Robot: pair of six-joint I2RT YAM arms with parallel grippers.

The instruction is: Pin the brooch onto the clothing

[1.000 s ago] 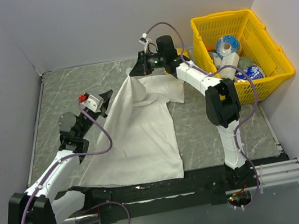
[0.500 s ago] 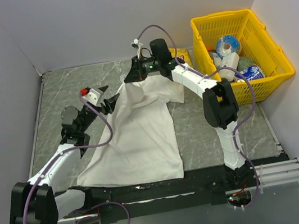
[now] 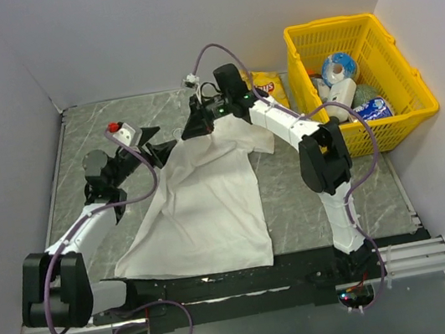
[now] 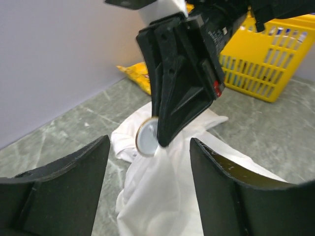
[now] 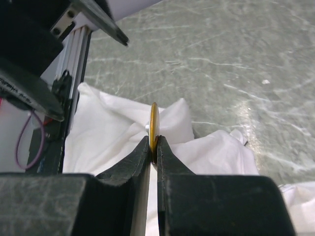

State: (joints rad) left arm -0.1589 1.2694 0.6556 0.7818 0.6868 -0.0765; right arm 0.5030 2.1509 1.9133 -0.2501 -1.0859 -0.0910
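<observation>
At the far edge of the bench [image 3: 98, 127], the right gripper [image 5: 153, 145] has its jaws clenched on the brooch [image 5: 154, 123], at a raised fold of the shirt [image 3: 211, 203]. The left gripper [image 3: 157, 141] has its jaws released. Held by 1 thin edge, the brooch could twist free.

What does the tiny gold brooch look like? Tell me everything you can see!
The brooch is a tiny, flat, round disc with a shiny golden rim and a pale face. It looks like metal. It stands upright on its edge, its lower part pinched between the shut jaws of the right gripper. Bunched white T-shirt cloth sits right beneath and behind it, but whether they touch is unclear.
</observation>
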